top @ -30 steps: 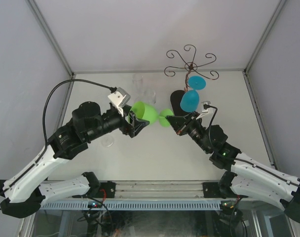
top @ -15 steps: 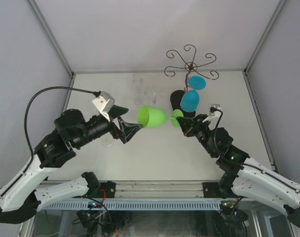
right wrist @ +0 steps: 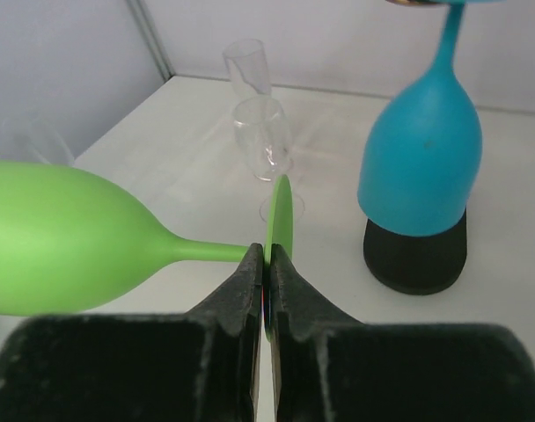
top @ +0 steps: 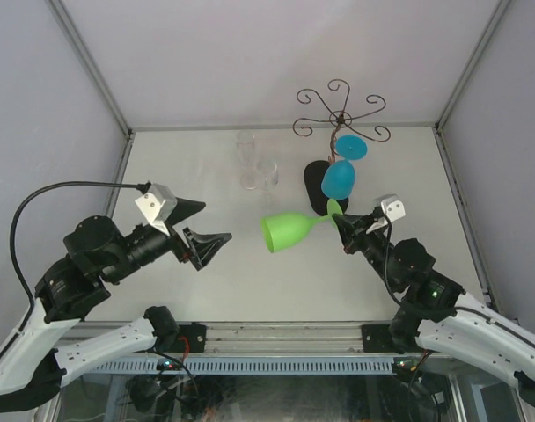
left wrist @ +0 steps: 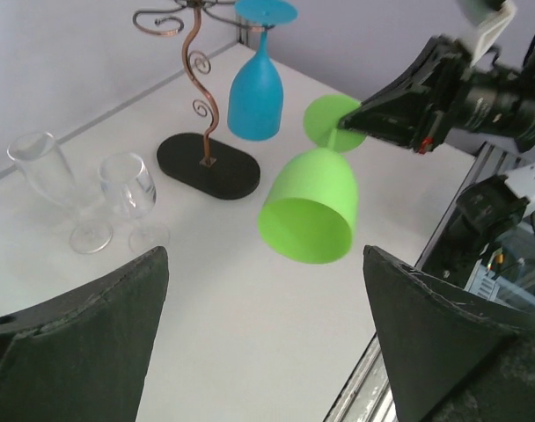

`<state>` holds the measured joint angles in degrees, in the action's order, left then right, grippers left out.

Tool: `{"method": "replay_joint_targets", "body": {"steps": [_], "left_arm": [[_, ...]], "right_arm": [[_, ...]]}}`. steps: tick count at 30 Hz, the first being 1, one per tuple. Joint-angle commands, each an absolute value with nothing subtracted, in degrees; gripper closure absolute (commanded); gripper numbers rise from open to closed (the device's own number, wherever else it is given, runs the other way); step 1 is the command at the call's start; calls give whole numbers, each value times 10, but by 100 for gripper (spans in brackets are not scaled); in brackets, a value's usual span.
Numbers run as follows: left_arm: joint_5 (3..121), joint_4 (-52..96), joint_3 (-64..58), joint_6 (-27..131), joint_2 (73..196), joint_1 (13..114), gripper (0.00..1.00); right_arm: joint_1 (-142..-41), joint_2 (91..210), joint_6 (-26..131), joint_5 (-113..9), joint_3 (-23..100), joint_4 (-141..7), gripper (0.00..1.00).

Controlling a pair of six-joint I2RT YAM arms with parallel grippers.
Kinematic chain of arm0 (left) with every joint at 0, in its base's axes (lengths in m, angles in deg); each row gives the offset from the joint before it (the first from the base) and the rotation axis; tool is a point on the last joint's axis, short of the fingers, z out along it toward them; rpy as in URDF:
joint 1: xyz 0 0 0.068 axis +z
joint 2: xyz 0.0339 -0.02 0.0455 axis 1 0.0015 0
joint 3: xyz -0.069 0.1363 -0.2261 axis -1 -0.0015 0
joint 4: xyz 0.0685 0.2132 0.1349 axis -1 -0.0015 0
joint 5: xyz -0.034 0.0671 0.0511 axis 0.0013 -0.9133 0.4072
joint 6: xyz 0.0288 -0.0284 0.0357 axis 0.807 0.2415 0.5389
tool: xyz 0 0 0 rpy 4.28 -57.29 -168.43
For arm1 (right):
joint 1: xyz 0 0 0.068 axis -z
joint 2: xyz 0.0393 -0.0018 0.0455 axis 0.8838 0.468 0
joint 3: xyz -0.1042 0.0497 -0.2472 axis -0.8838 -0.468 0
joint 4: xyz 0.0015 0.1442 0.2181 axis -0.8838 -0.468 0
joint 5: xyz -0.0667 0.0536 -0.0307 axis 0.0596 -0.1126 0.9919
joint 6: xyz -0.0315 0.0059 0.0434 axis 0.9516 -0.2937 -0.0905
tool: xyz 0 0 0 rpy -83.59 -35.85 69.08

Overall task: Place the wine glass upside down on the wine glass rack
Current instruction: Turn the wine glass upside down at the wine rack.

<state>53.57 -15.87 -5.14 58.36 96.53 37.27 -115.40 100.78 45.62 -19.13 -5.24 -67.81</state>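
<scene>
White tabletop (top: 250,290), matte and evenly lit, with soft faint shadows only. Pale grey-lilac panels close it in on three sides: back wall (top: 267,53), left wall (top: 30,105), right wall (top: 514,114). Slanted aluminium posts (top: 89,66) stand at the two back corners. Near edge: silver metal rail (top: 276,332), with a light-blue slotted strip (top: 276,363) just below it. Light is diffuse, with no hard highlights.

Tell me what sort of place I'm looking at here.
Probably a robotics lab test cell: a bare white table boxed in by plain panels, a left arm and right arm bolted at its near edge, and a staged wine glass rack.
</scene>
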Motion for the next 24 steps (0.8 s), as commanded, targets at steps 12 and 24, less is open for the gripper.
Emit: {"method": "replay_joint_targets", "body": {"steps": [12,24], "left_arm": [[538,-81,-142,740,954,374,9],[602,-5,-179,822,977,373,18]], "right_arm": [[-1312,1118,879,-194,61,-675,100],[-1351,1078,953,-294,95,-777,100]]}}
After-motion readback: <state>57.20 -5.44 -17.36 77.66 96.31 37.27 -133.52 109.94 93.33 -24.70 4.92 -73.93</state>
